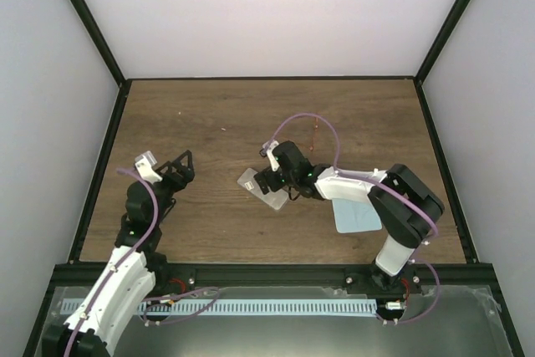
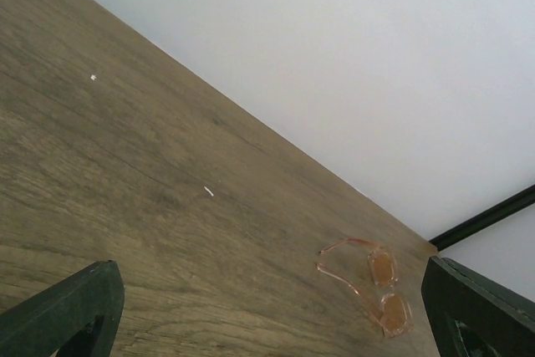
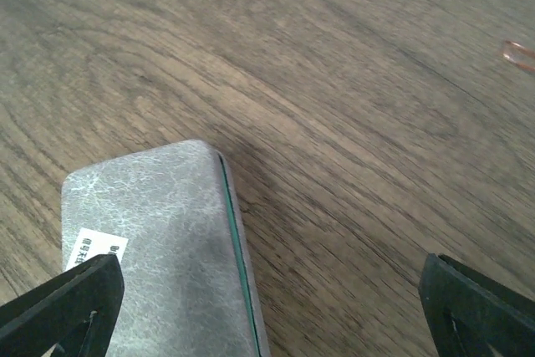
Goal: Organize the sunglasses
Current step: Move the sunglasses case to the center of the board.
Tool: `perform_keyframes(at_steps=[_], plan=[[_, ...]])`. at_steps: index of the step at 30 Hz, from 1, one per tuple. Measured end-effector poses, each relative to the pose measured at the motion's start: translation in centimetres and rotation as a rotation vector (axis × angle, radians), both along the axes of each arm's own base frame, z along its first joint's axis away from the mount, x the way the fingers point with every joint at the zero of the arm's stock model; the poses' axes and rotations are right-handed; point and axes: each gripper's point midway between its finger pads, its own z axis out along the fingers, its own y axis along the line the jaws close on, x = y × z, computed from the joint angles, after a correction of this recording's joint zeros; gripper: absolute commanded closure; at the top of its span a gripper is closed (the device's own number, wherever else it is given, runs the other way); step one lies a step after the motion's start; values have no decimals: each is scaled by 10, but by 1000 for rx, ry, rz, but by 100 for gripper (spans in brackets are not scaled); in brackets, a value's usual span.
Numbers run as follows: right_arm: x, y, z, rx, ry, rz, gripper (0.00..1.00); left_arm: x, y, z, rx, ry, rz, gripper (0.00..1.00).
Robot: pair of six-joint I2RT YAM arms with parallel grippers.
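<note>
1. You were, as I judge it, at the opening step: nothing was gripped. The sunglasses [image 2: 368, 286] lay on the table [image 1: 209, 114], out toward the far wall, beyond the right arm and well apart from the case [image 3: 159, 232].
2. Your left gripper [image 2: 269, 277] stood with its jaws spread wide and nothing between them, hanging over bare wood at the left side, with the sunglasses off ahead of it.
3. Your right gripper [image 3: 269, 269] was also spread wide and held nothing. It hung low just above one end of the case, one finger [image 3: 67, 307] over the grey lid.
4. The case looked closed, with only a thin green line showing along its seam. So the next move probably called for getting it open or pinned in place before the sunglasses could go in.
5. The frame looked thin and wiry, so I would expect it to need a gentle pinch.
6. Count: one pair of sunglasses, one case, one pale blue cloth [image 1: 355, 215] beside the right arm, two arms.
</note>
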Motion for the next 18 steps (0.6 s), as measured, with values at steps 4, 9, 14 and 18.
perform_keyframes(at_steps=[4,9,14,18], plan=[[-1,10,-9,-26,7,72,0,1,-2,0,0,-1,-13,0],[-4,17,-24,-37,38,122,0,0,-4,-4,1,2,-24,0],[-8,22,-23,-21,44,149,0,1,-5,-9,6,19,-26,0],[-13,25,-24,-10,50,170,0,1,-5,-11,9,24,-26,0]])
